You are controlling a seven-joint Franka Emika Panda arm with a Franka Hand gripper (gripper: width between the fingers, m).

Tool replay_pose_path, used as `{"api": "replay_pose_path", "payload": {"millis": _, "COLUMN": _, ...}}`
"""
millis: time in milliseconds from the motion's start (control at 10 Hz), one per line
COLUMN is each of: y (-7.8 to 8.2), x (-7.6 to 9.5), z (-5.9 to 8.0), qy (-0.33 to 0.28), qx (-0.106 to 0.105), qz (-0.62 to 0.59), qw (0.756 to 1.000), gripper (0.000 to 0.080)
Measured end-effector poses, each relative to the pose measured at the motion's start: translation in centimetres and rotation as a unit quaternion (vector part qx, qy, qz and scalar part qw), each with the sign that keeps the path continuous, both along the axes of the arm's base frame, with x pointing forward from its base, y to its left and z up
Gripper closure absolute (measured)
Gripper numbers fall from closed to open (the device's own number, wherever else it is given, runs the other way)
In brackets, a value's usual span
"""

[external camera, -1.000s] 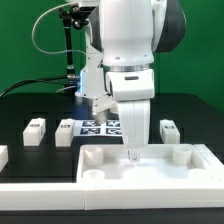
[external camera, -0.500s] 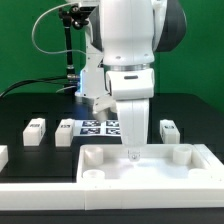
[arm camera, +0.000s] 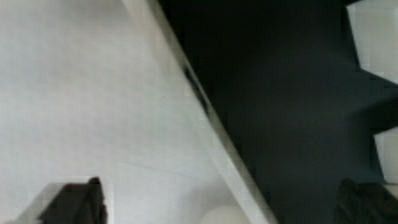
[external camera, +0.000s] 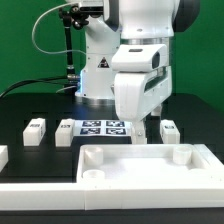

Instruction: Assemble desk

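Observation:
The white desk tabletop panel (external camera: 150, 170) lies at the front with its raised rim and round corner sockets (external camera: 92, 172) facing up. Four short white legs with tags stand behind it: two at the exterior view's left (external camera: 35, 131) (external camera: 66, 131) and two at the right (external camera: 170, 130). My gripper (external camera: 140, 136) hangs over the panel's back rim, next to the right legs, open and empty. In the wrist view the gripper (arm camera: 217, 205) shows its dark fingers (arm camera: 71, 200) wide apart over the panel (arm camera: 89, 100) and its rim edge.
The marker board (external camera: 103, 127) lies on the black table behind the panel, between the legs. Another white part (external camera: 3, 155) sits at the exterior view's left edge. A low white border rail (external camera: 110, 215) runs along the front. The arm's base stands at the back.
The gripper has risen out of the tabletop panel and shifted toward the exterior view's right, now above the panel's back rim. The parts have not moved.

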State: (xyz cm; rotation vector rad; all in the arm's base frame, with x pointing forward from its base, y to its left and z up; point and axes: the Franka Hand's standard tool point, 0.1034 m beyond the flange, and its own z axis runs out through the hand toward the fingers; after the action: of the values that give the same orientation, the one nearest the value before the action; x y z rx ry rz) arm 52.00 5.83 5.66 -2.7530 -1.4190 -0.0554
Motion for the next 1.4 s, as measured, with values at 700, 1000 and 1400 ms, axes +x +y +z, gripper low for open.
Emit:
{"api": "replay_pose_path", "payload": {"millis": 700, "y": 3.9, "x": -1.0, "z": 0.2, "qy": 0.024, "qx": 0.005, "qz": -0.293, "qw": 0.956, "gripper": 0.0151}}
{"api": "replay_pose_path", "payload": {"millis": 1000, "y": 4.6, "x": -1.2, "z": 0.1, "qy": 0.035, "qx": 0.007, "qz": -0.360, "qw": 0.932, "gripper": 0.0151}}
{"api": "replay_pose_path", "payload": {"millis": 1400, "y": 5.2, "x": -1.9, "z": 0.0, "qy": 0.134, "qx": -0.049, "qz": -0.415, "qw": 0.898, "gripper": 0.0151}}
